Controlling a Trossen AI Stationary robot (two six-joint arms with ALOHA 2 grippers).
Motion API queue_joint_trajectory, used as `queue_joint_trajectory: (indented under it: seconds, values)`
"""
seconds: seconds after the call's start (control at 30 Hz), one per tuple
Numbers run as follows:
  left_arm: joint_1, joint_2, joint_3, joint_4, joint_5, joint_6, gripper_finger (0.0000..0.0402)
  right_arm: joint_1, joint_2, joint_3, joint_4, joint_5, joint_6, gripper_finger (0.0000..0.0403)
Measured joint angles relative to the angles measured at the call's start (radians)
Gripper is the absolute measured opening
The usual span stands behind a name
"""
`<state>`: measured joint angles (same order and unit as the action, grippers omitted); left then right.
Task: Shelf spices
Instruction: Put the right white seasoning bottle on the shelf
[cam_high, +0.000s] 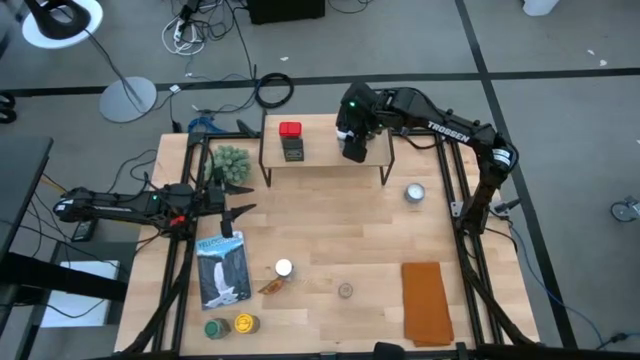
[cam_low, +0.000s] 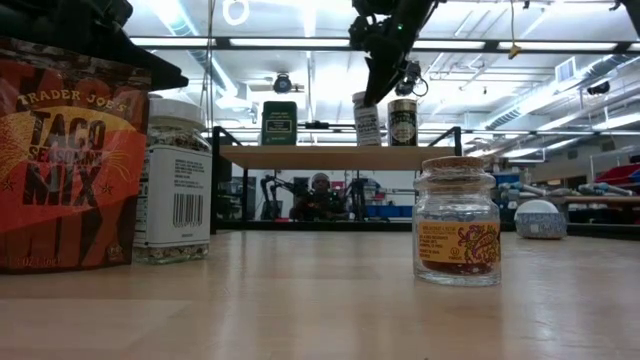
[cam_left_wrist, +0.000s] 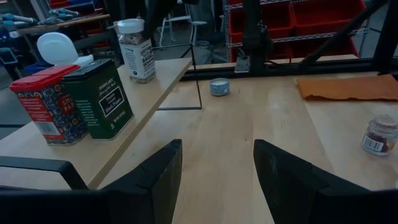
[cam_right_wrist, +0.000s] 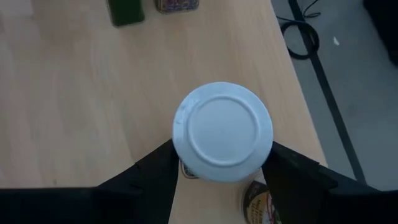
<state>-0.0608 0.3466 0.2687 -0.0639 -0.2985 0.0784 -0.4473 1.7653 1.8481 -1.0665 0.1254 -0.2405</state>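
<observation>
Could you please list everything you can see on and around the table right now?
shelf: one, light wood top, black legs, table's far edge
red tin: one, on the shelf
dark green tin: one, beside the red tin
white-lidded jar: one, on the shelf
dark jar: one, beside it
plant ball: one, green, left of the shelf
silvery tin: one, round, right of the shelf
cloth: one, orange-brown, near right
taco mix packet: one, orange, near left
white-capped jar: one, beside the packet
cork-topped jar: one, clear, near centre
green-lidded jar, yellow-lidded jar: one each, near left edge
left gripper: open, left side
right gripper: gripping the white-lidded jar
</observation>
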Motion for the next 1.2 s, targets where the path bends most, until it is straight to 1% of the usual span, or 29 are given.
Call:
queue_joint_trajectory:
  seconds: [0.2,0.63,0.83,1.0,1.2]
  values:
    - [0.000,0.000,0.000,0.000,0.000,0.000,0.0204,0.000,0.000,0.001,0.033,-0.052,0.001,0.0217]
    - [0.000,0.000,0.000,0.000,0.000,0.000,0.0204,-0.007,0.000,0.001,0.040,-0.050,0.001,0.0219]
    - [0.000,0.000,0.000,-0.001,0.000,0.000,0.0204,-0.007,-0.008,0.001,0.027,0.007,0.000,0.0217]
    - [0.000,0.000,0.000,-0.001,0.000,0.000,0.0204,-0.008,-0.028,0.001,0.011,0.009,0.004,0.0219]
    - [0.000,0.000,0.000,-0.001,0.000,0.000,0.0204,0.012,-0.059,0.001,-0.026,0.000,0.090,0.0217]
